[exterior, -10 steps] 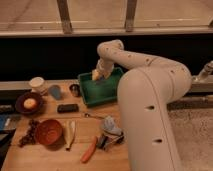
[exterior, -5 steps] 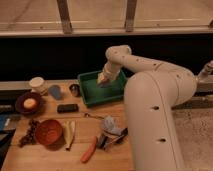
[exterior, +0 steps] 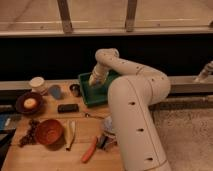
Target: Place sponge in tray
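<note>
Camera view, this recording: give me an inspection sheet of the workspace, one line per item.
Surface: wooden table, crowded on its left half.
Job's things: green tray at the table's back edge; no sponge can be made out, the spot under the gripper is hidden.
Clutter: white cup, dark plate holding an orange item, black block, brown bowl, orange carrot, small dark cup.
Grippers: gripper lowered into the tray, over its left part.
Cables: nothing seen.
Surroundings: dark wall behind the table, window frame above, speckled floor to the right.
</note>
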Controlling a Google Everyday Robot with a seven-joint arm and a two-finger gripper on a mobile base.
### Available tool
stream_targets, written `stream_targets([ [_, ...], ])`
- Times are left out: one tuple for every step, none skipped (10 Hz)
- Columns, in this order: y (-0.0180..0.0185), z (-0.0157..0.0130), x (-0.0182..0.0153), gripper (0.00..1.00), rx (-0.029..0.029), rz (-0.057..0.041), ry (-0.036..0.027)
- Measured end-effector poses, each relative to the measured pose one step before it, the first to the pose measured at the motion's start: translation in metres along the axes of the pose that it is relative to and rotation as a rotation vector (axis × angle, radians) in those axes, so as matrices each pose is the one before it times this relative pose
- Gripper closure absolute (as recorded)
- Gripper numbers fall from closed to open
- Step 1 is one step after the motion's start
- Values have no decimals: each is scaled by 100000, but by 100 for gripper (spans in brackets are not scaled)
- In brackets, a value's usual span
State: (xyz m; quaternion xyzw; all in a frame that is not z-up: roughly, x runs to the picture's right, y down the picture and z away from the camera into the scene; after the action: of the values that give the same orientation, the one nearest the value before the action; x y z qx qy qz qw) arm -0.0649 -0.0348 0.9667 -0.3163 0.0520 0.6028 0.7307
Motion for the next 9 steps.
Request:
stream_targets([
  [87, -158, 89, 38, 583, -436, 123],
  [-246, -651, 199, 38, 1174, 226, -559],
  [-435, -856, 250, 38, 1501, 285, -810],
  [-769, -1543, 159, 38, 2637, 634, -1469],
  [-721, -1891, -183, 38, 3809, 705, -2119],
  [-531, -1631, -330, 38, 3181, 752, -2096],
  [-1244, -2432, -457, 38, 4694, 1827, -3218],
  [-1454, -2215, -249, 38, 4615, 2307, -2941],
  [-1286, -1728, -101, 38, 3174, 2429, -2649],
])
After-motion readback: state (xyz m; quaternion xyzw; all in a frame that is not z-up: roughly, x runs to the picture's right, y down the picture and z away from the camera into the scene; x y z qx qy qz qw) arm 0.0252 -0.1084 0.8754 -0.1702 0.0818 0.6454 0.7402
